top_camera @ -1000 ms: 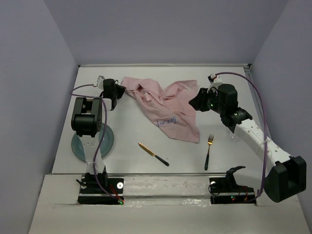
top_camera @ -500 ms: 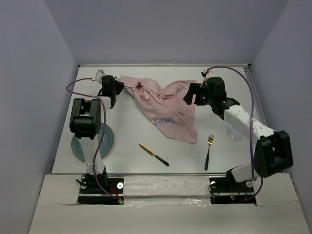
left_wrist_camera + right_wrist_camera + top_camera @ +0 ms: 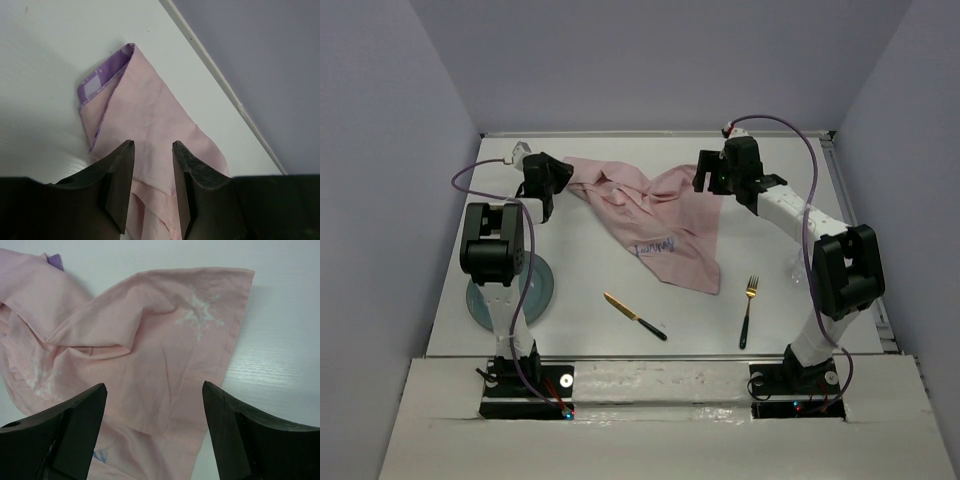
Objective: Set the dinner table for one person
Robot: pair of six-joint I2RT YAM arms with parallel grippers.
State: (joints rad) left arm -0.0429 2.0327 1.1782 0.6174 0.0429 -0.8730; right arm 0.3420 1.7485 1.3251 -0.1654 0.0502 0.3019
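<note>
Colours as I log them from the feeds:
- Bench (image 3: 590, 260): white, with a grey metal rim.
- Cloth (image 3: 650, 215): pale pink. I count white snowflake prints (image 3: 199, 310) and blue handwriting (image 3: 653, 246). A turned corner shows purple-and-white check lining (image 3: 95, 85).
- Plate (image 3: 546, 285): teal.
- Knife (image 3: 634, 316): gold blade, black handle.
- Fork (image 3: 749, 310): gold head, dark handle.
- Left gripper (image 3: 152, 165) and right gripper (image 3: 155, 405): black fingers.
- Arms: black joints, white links, purple cables.
- Walls: lavender.
</note>
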